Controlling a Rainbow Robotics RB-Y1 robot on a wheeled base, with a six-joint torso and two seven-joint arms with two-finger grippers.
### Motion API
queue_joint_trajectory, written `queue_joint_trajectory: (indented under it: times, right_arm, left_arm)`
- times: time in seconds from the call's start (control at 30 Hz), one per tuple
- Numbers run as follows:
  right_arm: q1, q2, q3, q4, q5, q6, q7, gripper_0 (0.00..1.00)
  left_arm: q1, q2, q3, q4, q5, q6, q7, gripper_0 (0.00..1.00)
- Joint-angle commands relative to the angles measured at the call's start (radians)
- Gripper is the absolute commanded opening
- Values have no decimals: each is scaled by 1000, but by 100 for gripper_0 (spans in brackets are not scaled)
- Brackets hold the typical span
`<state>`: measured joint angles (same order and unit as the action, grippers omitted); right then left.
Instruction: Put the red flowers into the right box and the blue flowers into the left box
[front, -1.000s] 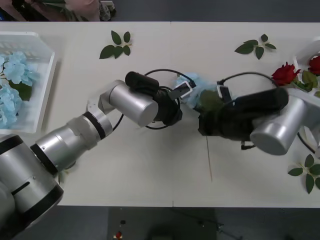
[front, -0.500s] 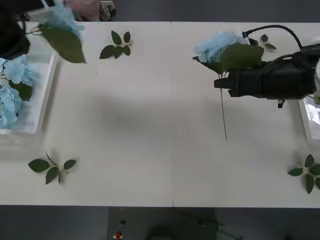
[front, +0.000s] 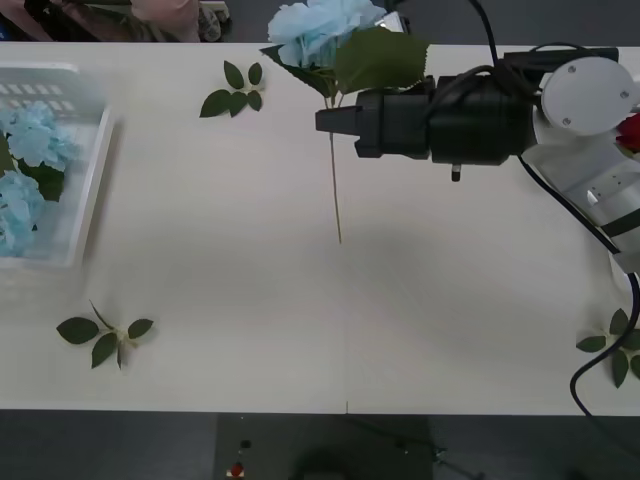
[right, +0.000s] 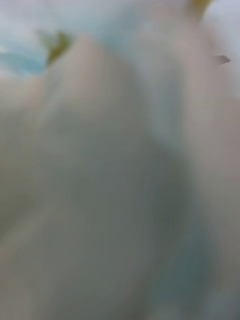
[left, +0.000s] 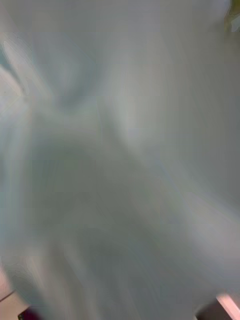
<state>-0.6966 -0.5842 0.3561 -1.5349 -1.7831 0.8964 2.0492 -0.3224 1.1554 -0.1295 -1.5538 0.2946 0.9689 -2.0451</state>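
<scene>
My right gripper (front: 330, 121) is shut on the stem of a blue flower (front: 322, 26) and holds it above the far middle of the table. The pale blue bloom and a large green leaf (front: 381, 58) stand over the black wrist, and the thin stem (front: 335, 195) hangs toward the table. The left box (front: 96, 170) sits at the far left with blue flowers (front: 38, 136) lying in it. A red flower (front: 630, 130) peeks out at the right edge behind the right arm. The right box is hidden. Both wrist views are a pale blur.
Bloomless green leaf sprigs lie at the far left-centre (front: 235, 90), the near left (front: 104, 336) and the near right edge (front: 614, 342). A black cable (front: 590, 360) loops down from the right arm.
The right arm has carried its blue flower left and toward the far edge. The left arm, which held another blue flower over the left box, has gone from the front view.
</scene>
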Motion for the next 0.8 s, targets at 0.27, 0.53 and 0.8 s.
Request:
queue_joint_trajectory:
  times: [0.27,0.53,0.8]
  right_arm:
    - [-130,66,-9,-21,76,4,40,0]
    - [-138,109,-9,-21,120,-16,39,0]
    - [-138,170,-9,-19,143,-34,40,0]
  left_arm:
    - [-32,-2,-16,193,14,-205,-14,77]
    - [-32,55,-16,158,224,-205,-81,100]
    - [37,156,94,41,900,-35,-343,100]
